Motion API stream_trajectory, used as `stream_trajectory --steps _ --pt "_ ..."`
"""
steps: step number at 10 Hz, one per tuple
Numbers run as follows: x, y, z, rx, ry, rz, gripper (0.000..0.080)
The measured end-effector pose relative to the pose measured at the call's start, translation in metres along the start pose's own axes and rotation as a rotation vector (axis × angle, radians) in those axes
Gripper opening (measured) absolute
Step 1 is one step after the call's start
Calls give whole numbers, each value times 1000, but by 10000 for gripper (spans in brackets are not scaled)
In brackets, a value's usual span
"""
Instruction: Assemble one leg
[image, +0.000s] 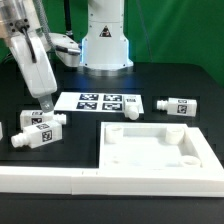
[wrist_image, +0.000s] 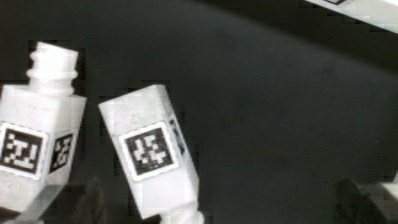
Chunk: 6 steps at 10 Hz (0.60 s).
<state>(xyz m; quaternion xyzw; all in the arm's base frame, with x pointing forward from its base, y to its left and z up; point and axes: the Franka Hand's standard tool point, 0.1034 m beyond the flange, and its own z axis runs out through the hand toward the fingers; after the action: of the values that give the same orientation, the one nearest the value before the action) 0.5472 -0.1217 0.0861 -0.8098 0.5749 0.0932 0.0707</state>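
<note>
1. Ext view only, its far left: edge leg (image: 4, 130) lies on black table (image: 185, 75), cut off by frame.
2. Next over: arm slants down from upper left, and gripper (image: 46, 107) hangs low above a pair of legs. Jaws: can't tell. Tips are too small in ext view, and only dark finger tips are seen at the bottom of wrist view.
3. The pair in ext view: rear leg (image: 60, 120) is right under the tips, though contact can't be told. Front leg (image: 35, 137) is just beside it, toward the border rail (image: 40, 178), with its tag up and peg twd ext view's left.
4. Wrist view alone gives the pair close up, but which is which vs ext view can't be told.
   - Stepped-peg leg (wrist_image: 39, 125): white block w/ a sharp ridged peg and b/w tags on two faces.
   - Tilted leg (wrist_image: 146, 135): just beside it across a narrow dark gap and angled to it. It has one clear tag, and its peg end points the opposite way, blurred.
5. Ext view only: marker board (image: 98, 101) lies flat behind the pair and carries several tags.
6. Middle leg (image: 130, 108) lies on the board's right end, near the tabletop's far edge.
7. Tabletop (image: 150, 150): big white square w/ a raised rim, on ext view's right, touching the rail.
8. Right leg (image: 178, 105) sits well apart from the pair, tag facing the camera.
</note>
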Motion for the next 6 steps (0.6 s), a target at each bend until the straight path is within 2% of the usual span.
stream_trajectory --steps 1,2,3,4,5,6 --pt "1 1 1 6 -4 12 649" --pt "3 8 4 61 -35 88 649" --pt "4 27 7 103 -52 157 649" --pt "1 48 13 135 -76 234 649" --pt "0 57 14 123 -74 229 649" --pt "-2 55 14 115 -95 203 649"
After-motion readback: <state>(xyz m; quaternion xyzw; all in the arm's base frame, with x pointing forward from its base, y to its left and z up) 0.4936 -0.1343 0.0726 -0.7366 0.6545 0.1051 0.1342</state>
